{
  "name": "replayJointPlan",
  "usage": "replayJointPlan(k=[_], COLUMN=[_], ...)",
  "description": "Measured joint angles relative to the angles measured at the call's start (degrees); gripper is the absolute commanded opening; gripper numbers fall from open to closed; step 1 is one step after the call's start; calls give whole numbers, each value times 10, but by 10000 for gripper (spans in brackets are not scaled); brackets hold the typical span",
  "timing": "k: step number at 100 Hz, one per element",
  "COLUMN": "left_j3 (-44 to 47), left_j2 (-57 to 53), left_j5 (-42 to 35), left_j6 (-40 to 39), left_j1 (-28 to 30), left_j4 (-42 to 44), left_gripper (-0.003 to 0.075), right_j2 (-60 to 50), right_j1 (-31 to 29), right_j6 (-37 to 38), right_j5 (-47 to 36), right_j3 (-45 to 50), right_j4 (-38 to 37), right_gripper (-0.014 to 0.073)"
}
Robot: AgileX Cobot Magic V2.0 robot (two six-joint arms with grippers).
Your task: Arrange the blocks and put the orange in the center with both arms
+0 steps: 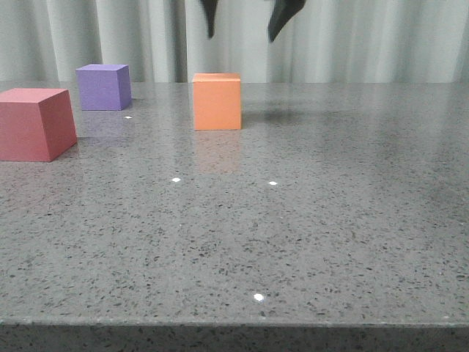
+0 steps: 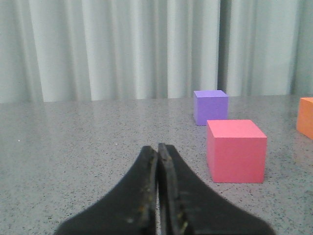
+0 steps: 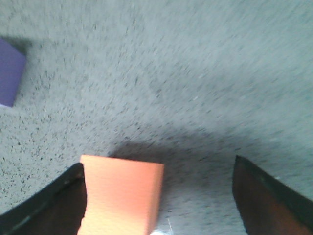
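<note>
Right gripper (image 1: 244,26): fingers (image 1: 283,18) spread wide, empty, hanging above the bench (image 1: 308,220), only the tips visible at the 12 o'clock edge of the front view. In its wrist view the right gripper (image 3: 161,196) has the orange cube (image 3: 122,198) between the fingers, close to one finger (image 3: 49,208), not gripped; contact with that finger can't be told because of blur. The other finger (image 3: 269,205) is well apart from it.

Left gripper (image 2: 157,196): fingers (image 2: 139,196) pressed together, holding nothing, low over the bench (image 2: 73,147).

Orange cube (image 1: 217,101) sits on the bench, upright, just below the right fingertips, at about 12 o'clock from the bench middle in the front view. Purple cube (image 1: 104,86) is at 9 o'clock from the orange cube, apart from it, near the curtain (image 1: 366,44). Pinkish-red cube (image 1: 35,123) is at 7 o'clock from the purple cube, apart, at the 9 o'clock edge of the front view.

Left wrist view: pinkish-red cube (image 2: 236,151) lies beyond the fingertips, purple cube (image 2: 211,106) behind it, orange cube (image 2: 305,117) cut by the frame edge.
</note>
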Motion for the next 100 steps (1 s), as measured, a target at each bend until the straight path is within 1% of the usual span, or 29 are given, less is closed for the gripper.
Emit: replayJointPlan(k=[32, 53, 62, 74, 100], left_j3=[0, 0, 0, 0, 0], left_j2=[0, 0, 0, 0, 0], left_j5=[0, 0, 0, 0, 0], left_j6=[0, 0, 0, 0, 0], left_j1=[0, 0, 0, 0, 0], left_j4=[0, 0, 0, 0, 0], left_gripper=[-19, -19, -19, -19, -19], right_j2=[-77, -137, -174, -235, -398], right_j1=[-94, -135, -153, -177, -235], right_j6=[-107, -145, -150, -152, -154], right_j5=[38, 43, 26, -26, -168], right_j3=[2, 63, 120, 226, 514], right_j4=[9, 10, 10, 10, 10], right_gripper=[605, 605, 605, 605, 605])
